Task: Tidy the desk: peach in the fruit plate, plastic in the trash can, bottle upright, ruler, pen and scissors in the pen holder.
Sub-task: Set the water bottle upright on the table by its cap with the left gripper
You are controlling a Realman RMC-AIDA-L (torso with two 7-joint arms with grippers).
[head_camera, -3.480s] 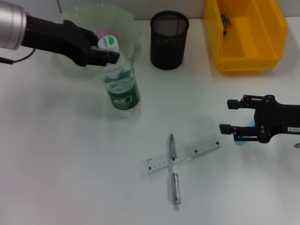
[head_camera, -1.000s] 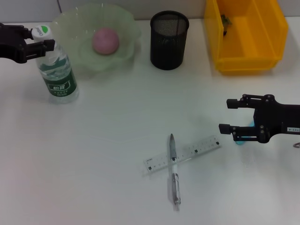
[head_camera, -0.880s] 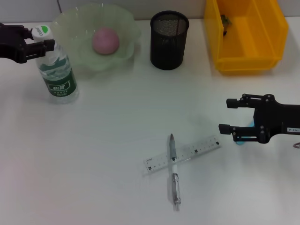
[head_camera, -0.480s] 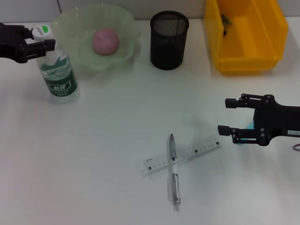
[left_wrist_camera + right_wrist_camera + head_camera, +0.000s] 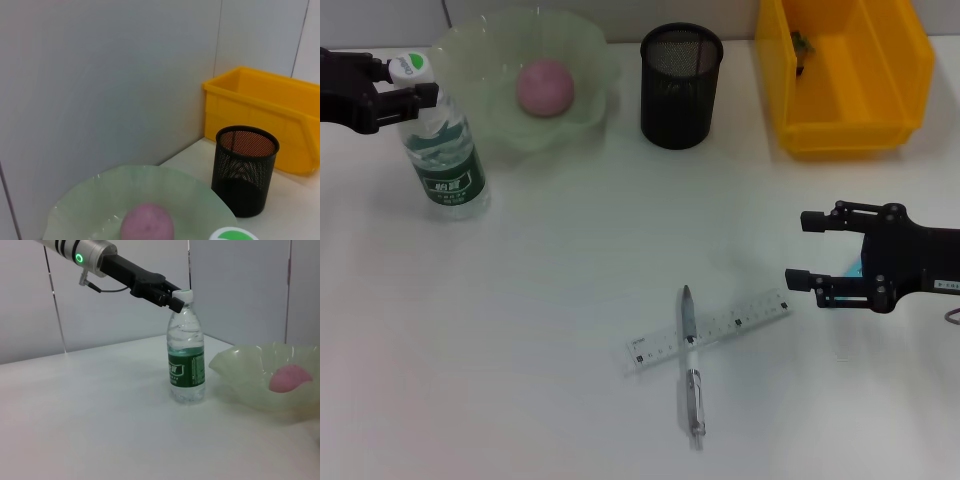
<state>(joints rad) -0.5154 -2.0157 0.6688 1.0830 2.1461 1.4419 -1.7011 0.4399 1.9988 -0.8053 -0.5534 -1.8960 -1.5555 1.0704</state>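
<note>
Bottle (image 5: 442,150) stood upright on the desk (image 5: 520,330), far-left, just beside the fruit plate (image 5: 595,60); long axis vertical, white cap up. Left gripper (image 5: 398,90) closed on the bottle neck just under the cap. Peach (image 5: 545,86) seen in the plate; small dark scrap lies in the yellow trash can (image 5: 840,130).

Step in hand judged as release of the bottle: fingers to be opened fully before the arm is drawn back level, so the cap is not clipped and the bottle not tipped toward the plate.

Right gripper (image 5: 810,250) held wide open, empty, low over the desk, near the ruler (image 5: 750,318); light blue scissors (image 5: 855,268) glimpsed under it. Ruler and pen (image 5: 692,375) lie crossed: pen tip pointed toward the pen holder (image 5: 680,95), ruler slanted, right end farther away
</note>
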